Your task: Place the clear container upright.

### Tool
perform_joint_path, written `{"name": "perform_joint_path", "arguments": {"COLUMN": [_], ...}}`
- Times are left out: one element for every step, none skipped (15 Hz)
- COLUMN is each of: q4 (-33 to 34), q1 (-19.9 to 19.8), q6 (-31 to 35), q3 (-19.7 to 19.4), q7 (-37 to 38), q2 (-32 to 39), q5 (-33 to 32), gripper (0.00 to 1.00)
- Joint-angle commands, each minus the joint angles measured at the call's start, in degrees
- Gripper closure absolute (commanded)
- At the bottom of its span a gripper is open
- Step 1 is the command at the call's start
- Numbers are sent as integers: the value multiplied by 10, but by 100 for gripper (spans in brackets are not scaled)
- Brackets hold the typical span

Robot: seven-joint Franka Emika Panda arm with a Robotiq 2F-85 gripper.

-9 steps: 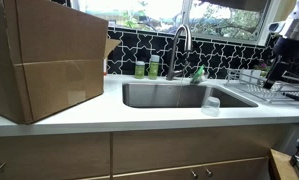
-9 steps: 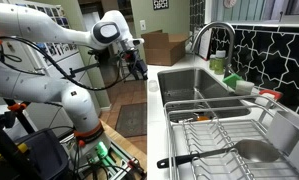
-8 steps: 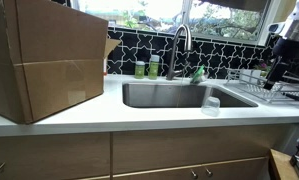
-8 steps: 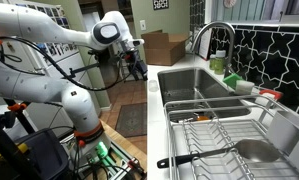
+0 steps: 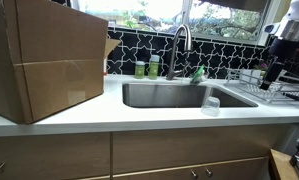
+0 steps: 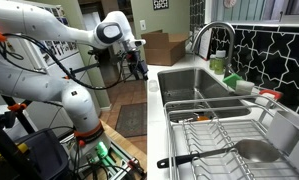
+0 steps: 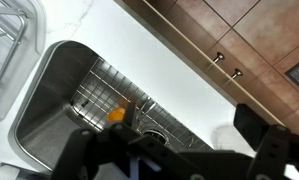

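Container [image 5: 211, 103] stands on the white bench [image 5: 139, 118], on the strip in front of the sink [image 5: 159, 95] and just beside the basin edge (too small to tell which end is up). Gripper [image 7: 174, 152] hangs in the air well apart from it, 2 fingers spread wide, holding nothing.

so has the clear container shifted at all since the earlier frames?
No. The clear container sits on the counter at the same spot in front of the sink, by its front corner.
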Motion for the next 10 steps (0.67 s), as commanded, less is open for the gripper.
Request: {"name": "perform_joint_path", "arguments": {"q4": [51, 61, 69, 79, 86, 92, 98, 104, 110, 115], "q1": [32, 39, 43, 49, 51, 51, 57, 61, 64, 68], "q6": [25, 30, 35, 41, 56, 69, 83, 98, 109, 117], "q3": [-10, -11, -9, -11, -9, -4, -8, -10, -11, -11], "q7": [8, 1, 0, -8, -11, -8, -21, -29, -34, -40], "q2": [113, 138, 158, 178, 202, 224, 240, 254, 267, 280], "q5": [39, 48, 54, 60, 58, 52, 53, 56, 60, 64], "gripper": [0, 0, 0, 0, 0, 0, 0, 0, 0, 0]}}
